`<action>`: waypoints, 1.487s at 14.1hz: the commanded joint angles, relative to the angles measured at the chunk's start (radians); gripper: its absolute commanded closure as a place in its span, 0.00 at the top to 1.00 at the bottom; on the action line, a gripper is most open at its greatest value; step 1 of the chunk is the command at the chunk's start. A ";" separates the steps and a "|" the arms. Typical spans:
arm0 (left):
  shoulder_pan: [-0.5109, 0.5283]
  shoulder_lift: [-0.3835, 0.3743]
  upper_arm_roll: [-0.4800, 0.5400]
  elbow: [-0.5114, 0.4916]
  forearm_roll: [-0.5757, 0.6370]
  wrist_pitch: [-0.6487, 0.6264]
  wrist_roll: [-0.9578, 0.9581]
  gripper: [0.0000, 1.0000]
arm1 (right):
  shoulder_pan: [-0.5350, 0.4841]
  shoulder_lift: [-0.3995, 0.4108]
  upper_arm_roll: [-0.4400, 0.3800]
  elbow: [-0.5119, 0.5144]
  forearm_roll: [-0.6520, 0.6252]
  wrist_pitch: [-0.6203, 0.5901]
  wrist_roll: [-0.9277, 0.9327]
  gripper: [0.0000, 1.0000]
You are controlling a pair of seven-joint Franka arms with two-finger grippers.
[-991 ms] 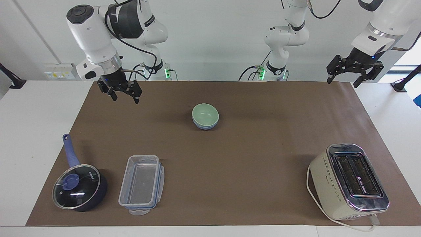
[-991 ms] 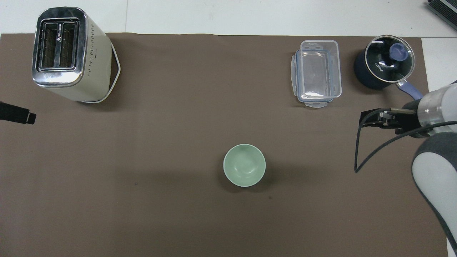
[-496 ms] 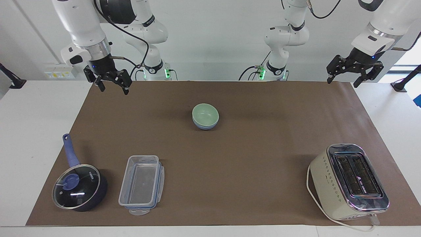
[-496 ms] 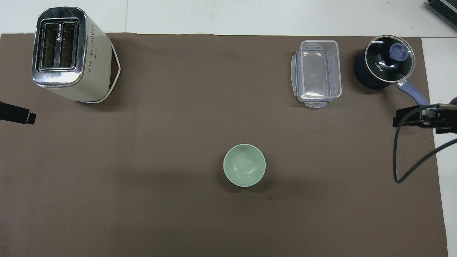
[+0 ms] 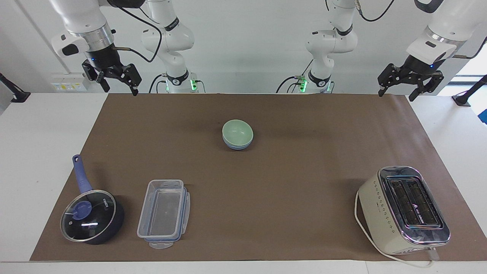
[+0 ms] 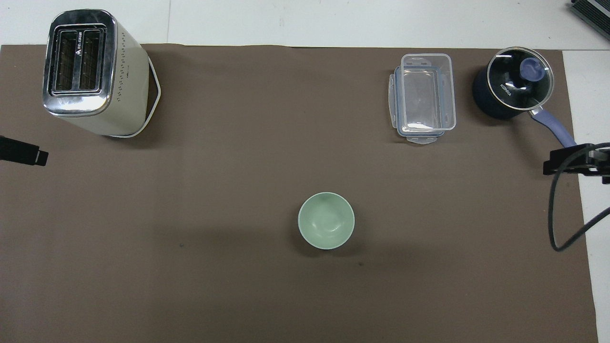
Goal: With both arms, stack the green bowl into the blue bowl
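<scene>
Right end effector (image 5: 116,80): fingers apart, empty; over the last second it has risen and pulled back from the green bowl, now above the mat's saucepan side.
Green bowl (image 5: 237,132): nested upright in the blue bowl (image 5: 237,145), mid-mat, unmoved.
Left end effector (image 5: 410,84): fingers apart, empty, waiting well away from the green bowl, unchanged.
Surface (image 5: 45,152): saucepan, container and toaster untouched.
Finding: stack appears complete; arms retiring.
</scene>
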 commanded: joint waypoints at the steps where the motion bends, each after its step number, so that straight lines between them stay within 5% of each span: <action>1: 0.007 -0.017 -0.003 -0.014 -0.006 -0.012 -0.008 1.00 | -0.006 -0.016 0.002 0.026 0.022 -0.047 -0.024 1.00; 21: 0.001 -0.016 -0.003 -0.014 -0.006 -0.006 -0.010 1.00 | 0.006 -0.033 0.011 0.003 0.013 -0.046 -0.024 1.00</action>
